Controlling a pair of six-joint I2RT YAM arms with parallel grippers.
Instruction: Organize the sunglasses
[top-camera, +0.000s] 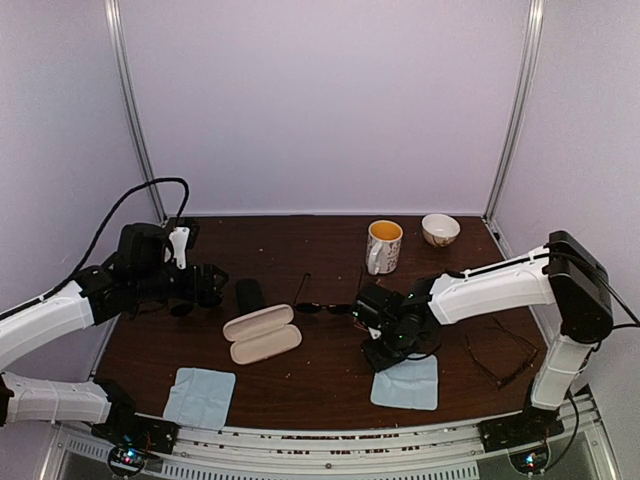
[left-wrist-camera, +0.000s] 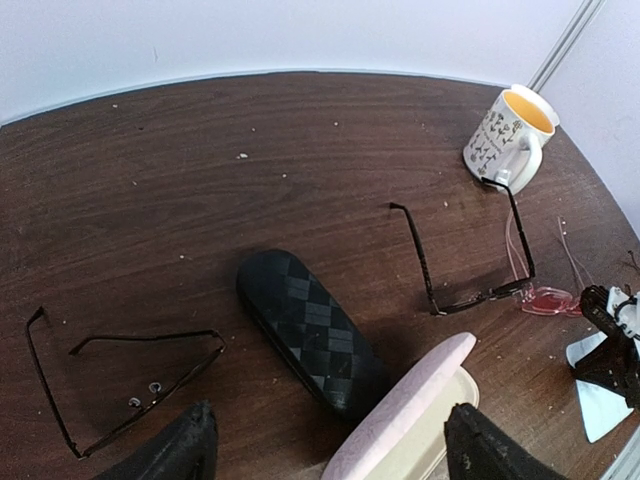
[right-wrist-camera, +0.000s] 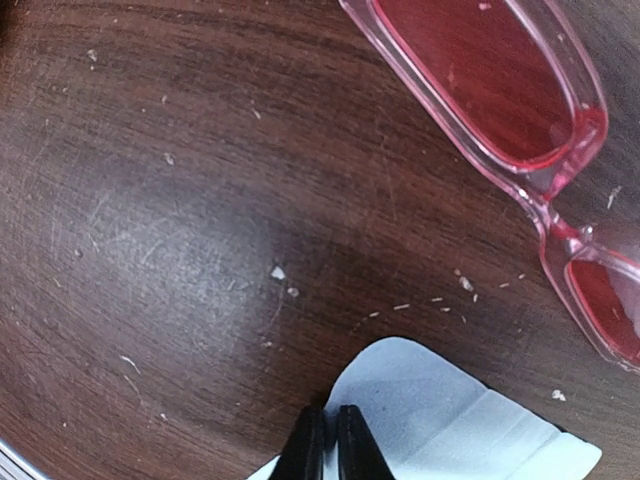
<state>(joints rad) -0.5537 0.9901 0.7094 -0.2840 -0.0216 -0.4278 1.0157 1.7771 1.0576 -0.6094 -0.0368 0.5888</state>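
Note:
Translucent pink-red sunglasses (right-wrist-camera: 490, 80) lie on the table just beyond my right gripper (right-wrist-camera: 328, 430), which is shut on the edge of a light-blue cloth (right-wrist-camera: 440, 420). From above, that gripper (top-camera: 385, 350) sits at the cloth's (top-camera: 408, 383) far-left corner. Black sunglasses (left-wrist-camera: 470, 296) lie mid-table with their temples unfolded, next to the pink-red pair (left-wrist-camera: 548, 298). A thin black-framed pair (left-wrist-camera: 120, 390) lies at the left, under my left gripper (left-wrist-camera: 335, 450). That gripper is open and holds nothing, hovering to the left of a black case (left-wrist-camera: 310, 335) and an open pink case (left-wrist-camera: 410, 410). Another thin-framed pair (top-camera: 500, 355) lies at the right.
A second light-blue cloth (top-camera: 200, 396) lies near the front left. A patterned mug (top-camera: 384, 246) and a small bowl (top-camera: 440, 229) stand at the back right. White walls enclose the table on three sides.

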